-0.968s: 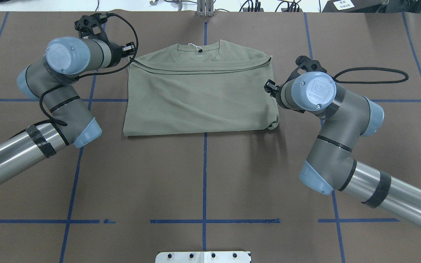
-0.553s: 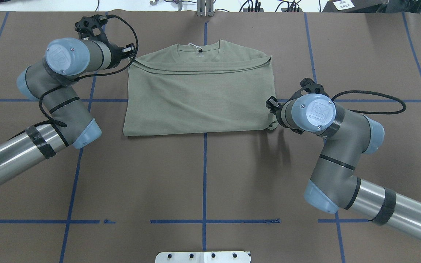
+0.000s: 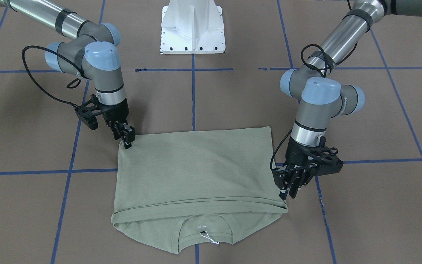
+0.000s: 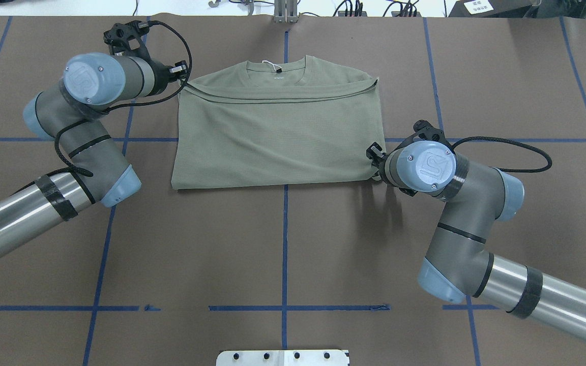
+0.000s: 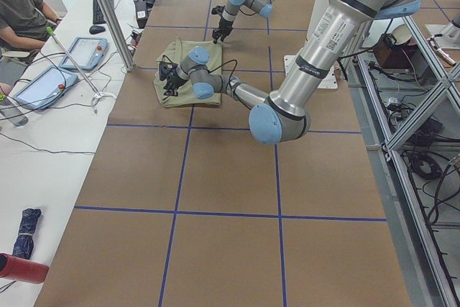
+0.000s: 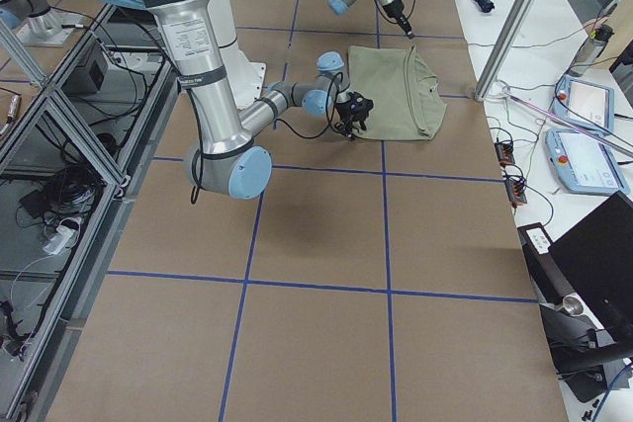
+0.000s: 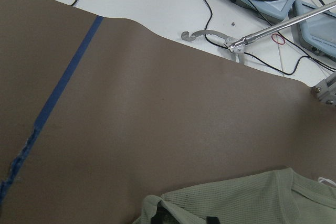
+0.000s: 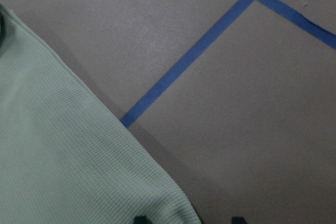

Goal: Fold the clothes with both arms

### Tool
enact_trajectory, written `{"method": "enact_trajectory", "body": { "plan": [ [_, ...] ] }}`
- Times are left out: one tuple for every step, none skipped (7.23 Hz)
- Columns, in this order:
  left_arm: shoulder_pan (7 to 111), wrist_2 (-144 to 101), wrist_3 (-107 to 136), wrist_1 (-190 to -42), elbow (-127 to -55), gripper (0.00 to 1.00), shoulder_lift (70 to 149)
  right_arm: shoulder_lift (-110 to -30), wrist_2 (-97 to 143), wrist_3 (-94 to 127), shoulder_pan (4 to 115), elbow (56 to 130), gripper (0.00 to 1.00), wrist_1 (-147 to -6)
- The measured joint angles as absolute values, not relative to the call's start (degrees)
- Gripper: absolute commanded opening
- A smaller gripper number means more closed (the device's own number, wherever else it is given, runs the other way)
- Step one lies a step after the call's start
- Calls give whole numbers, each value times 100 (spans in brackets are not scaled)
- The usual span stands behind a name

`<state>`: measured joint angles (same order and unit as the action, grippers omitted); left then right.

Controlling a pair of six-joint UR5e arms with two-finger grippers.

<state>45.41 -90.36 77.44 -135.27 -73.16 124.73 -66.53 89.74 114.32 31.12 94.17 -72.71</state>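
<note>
The sage-green shirt (image 4: 277, 137) lies folded flat mid-table, its collar and white tag at the far edge (image 3: 205, 234). My left gripper (image 4: 185, 77) sits at the fold's far-left corner. In the left wrist view its dark tips stand apart, so it is part open at the shirt. My right gripper (image 4: 373, 155) hangs low at the shirt's near-right corner (image 3: 128, 141). It is open, and the right wrist view shows the corner of the cloth (image 8: 52, 145) between its tips.
Blue tape lines (image 4: 285, 244) grid the brown table cover. The white pedestal base (image 3: 192, 29) stands at the robot's edge. The right arm's black cable (image 4: 506, 145) loops over the table. A person (image 5: 21, 5) sits at the side bench with control tablets (image 6: 588, 106).
My right arm has slid back along the shirt's right edge toward the robot, from mid-edge to the near corner. The left arm and the shirt have stayed still.
</note>
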Motion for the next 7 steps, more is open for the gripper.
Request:
{"method": "enact_trajectory", "body": {
  "plan": [
    [4542,-9036,7744,-13527,-7314,40,12477,-6637,8971,11435,3110,9392,0,-7270],
    [4542,-9035,7743,-13527,-7310,40,12478,-6631,8974,11436,3110,9385,0,-7269],
    [4543,-9035,7743,-13526,-7307,40,12475,-6630,8981,11427,3116,9392,0,-7266],
    [4542,-9035,7745,-13526,-7305,40,12475,-6632,8999,11414,3129,9438,0,-7263],
    [4539,-9037,7749,-13526,-7304,40,12477,-6655,9024,11408,3144,9546,0,-7263],
    [4536,-9041,7753,-13526,-7307,40,12479,-6704,9037,11418,3149,9704,0,-7284],
    [4533,-9045,7766,-13528,-7319,40,12480,-6805,9046,11442,3115,9982,0,-7385]
  ]
}}
